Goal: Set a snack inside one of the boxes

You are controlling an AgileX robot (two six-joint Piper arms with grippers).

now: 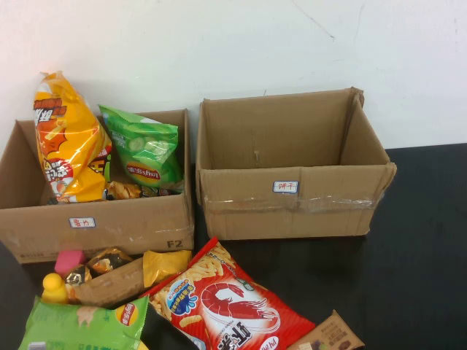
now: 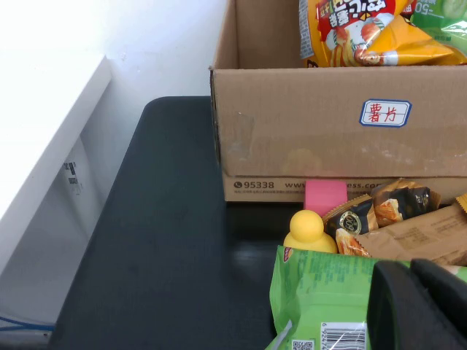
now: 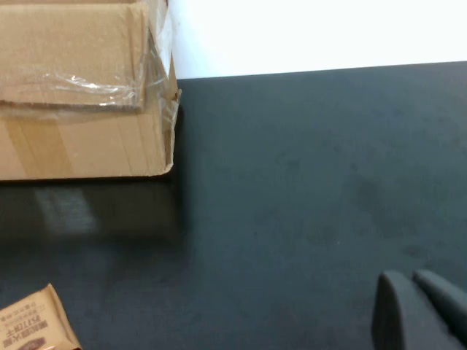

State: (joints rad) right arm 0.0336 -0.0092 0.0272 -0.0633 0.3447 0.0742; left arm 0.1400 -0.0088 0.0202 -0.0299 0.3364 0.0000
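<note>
The left box [image 1: 102,219], labelled in front, holds an orange chip bag [image 1: 66,138] and a green chip bag [image 1: 146,149]. The right box [image 1: 292,208] looks empty. Loose snacks lie in front: a red shrimp-cracker bag [image 1: 230,302], a green bag [image 1: 80,324], a brown packet [image 1: 109,283] and a yellow packet [image 1: 164,264]. Neither gripper shows in the high view. My left gripper [image 2: 410,270] is shut and empty, held high, short of the green bag [image 2: 321,292] near the left box [image 2: 306,138]. My right gripper [image 3: 407,278] is shut and empty over bare black table, away from the right box [image 3: 80,109].
A yellow duck toy [image 1: 52,286] and a pink block [image 1: 69,260] sit beside the snack pile. A small brown packet [image 1: 328,337] lies at the front right, also in the right wrist view [image 3: 33,324]. The black table [image 1: 416,277] is bare on the right. A white wall is behind.
</note>
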